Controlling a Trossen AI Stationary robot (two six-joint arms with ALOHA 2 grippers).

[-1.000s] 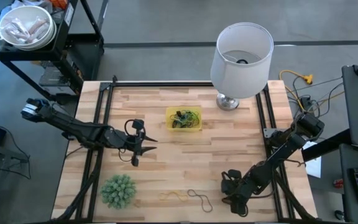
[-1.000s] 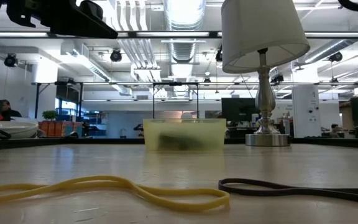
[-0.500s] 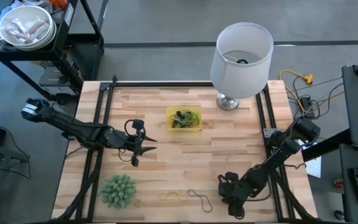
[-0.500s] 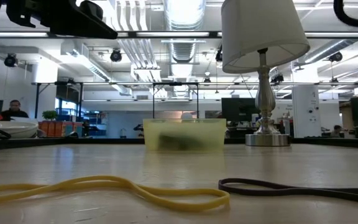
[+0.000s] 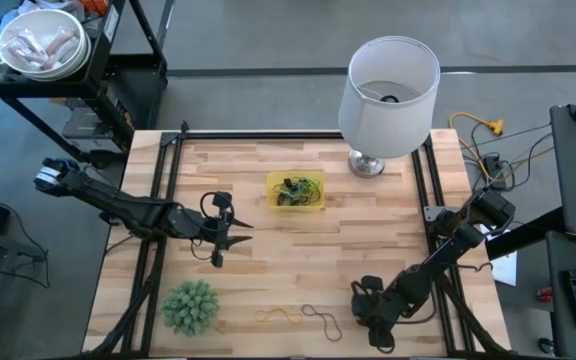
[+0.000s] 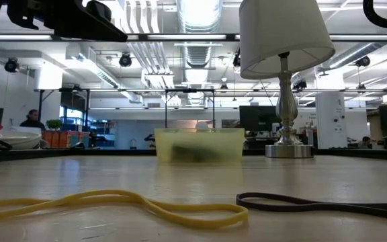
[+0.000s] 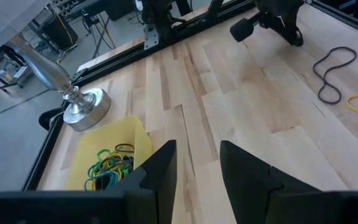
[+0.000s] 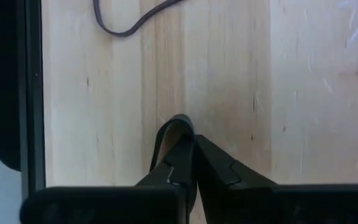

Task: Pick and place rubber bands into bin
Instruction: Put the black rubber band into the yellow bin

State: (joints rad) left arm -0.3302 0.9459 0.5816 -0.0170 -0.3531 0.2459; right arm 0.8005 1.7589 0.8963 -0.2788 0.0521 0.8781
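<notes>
At the table's near edge the right gripper (image 5: 365,312) hangs low over the wood, its fingers (image 8: 194,158) pressed together; a thin dark loop (image 8: 171,134) curls up at their tips, though whether it is pinched there cannot be told. Just beside it lie two loose rubber bands, a dark brown one (image 5: 321,318) and a yellow one (image 5: 282,317), nearly end to end. A spiky green plant ball (image 5: 190,305) sits farther along the same edge. In the middle, toward the left side, the left gripper (image 5: 220,237) hovers with its fingers (image 7: 162,168) spread apart and nothing between them. Beyond it the yellow bin (image 5: 273,201) holds a tangle of green, yellow and dark bands (image 5: 298,188). A white-shaded lamp (image 5: 388,82) stands at the far edge.
</notes>
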